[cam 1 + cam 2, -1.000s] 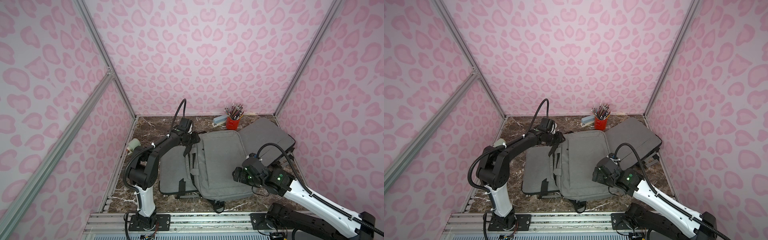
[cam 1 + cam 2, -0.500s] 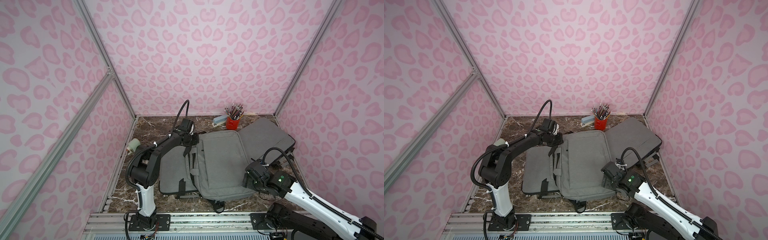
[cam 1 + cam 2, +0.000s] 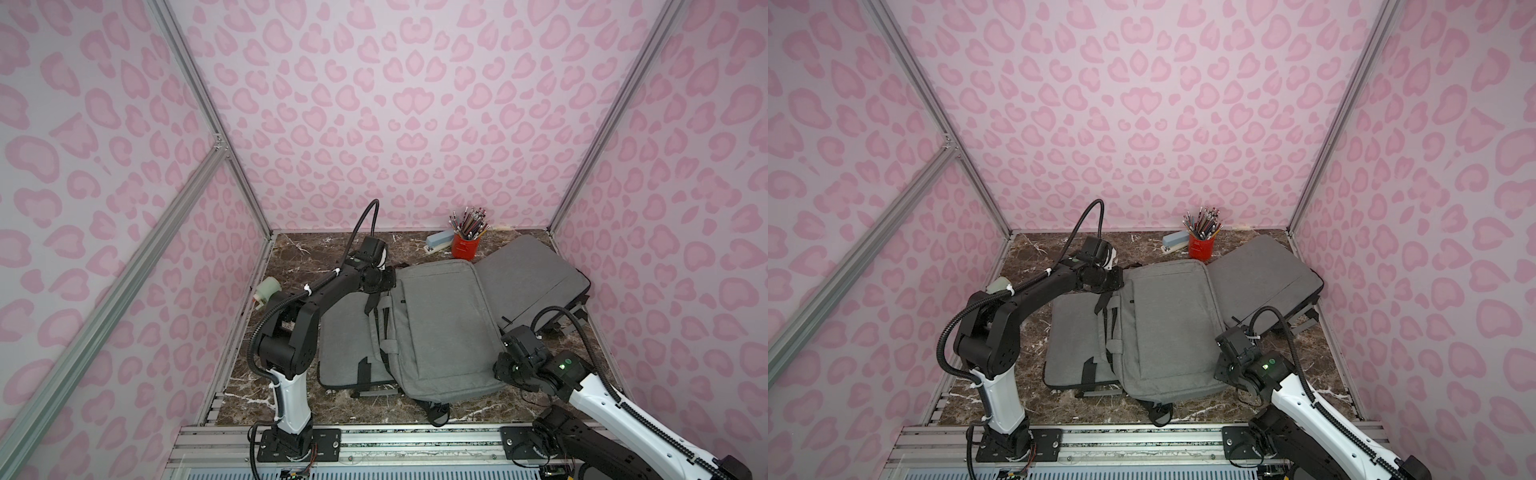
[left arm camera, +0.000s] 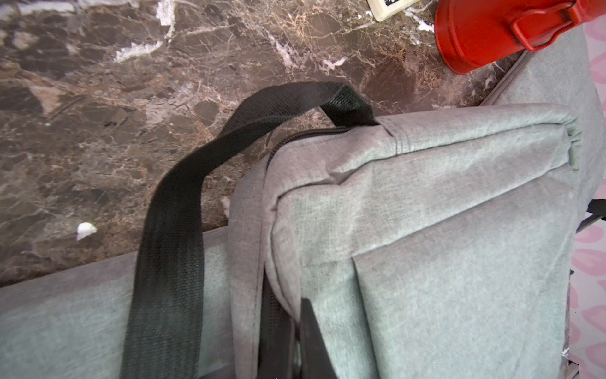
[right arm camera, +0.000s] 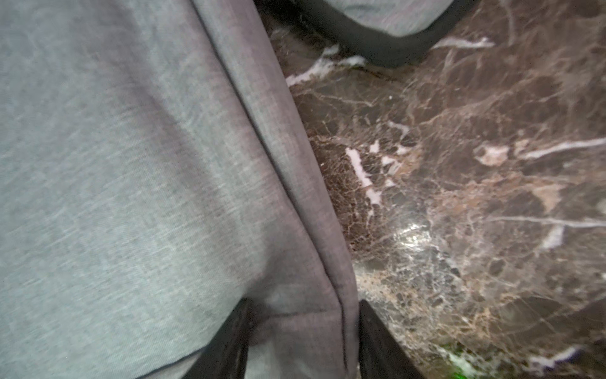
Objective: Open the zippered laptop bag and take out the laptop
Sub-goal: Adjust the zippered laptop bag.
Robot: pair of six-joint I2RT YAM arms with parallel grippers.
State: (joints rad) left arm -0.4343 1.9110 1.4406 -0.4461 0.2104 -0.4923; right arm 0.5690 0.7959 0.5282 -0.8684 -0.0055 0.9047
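Enclosed by 3 walls (image 3: 411,124) in pale pink with darker pink heart-like spots, joined by aluminium rails (image 3: 199,104). Floored with dark brown marble (image 3: 324,249), white-veined, glossy under soft overhead light.

Grey laptop bag (image 3: 440,324), red cup (image 3: 464,246), brown marble table (image 3: 316,257).

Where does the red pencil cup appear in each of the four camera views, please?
Top view: red pencil cup at the back of the table, behind the grey laptop bag.
Top view: again at the back, behind the bag.
Left wrist: in a corner of the picture, partly cut off.
Right wrist: not in it.
Shared landmark: the grey laptop bag, seen in all four views.
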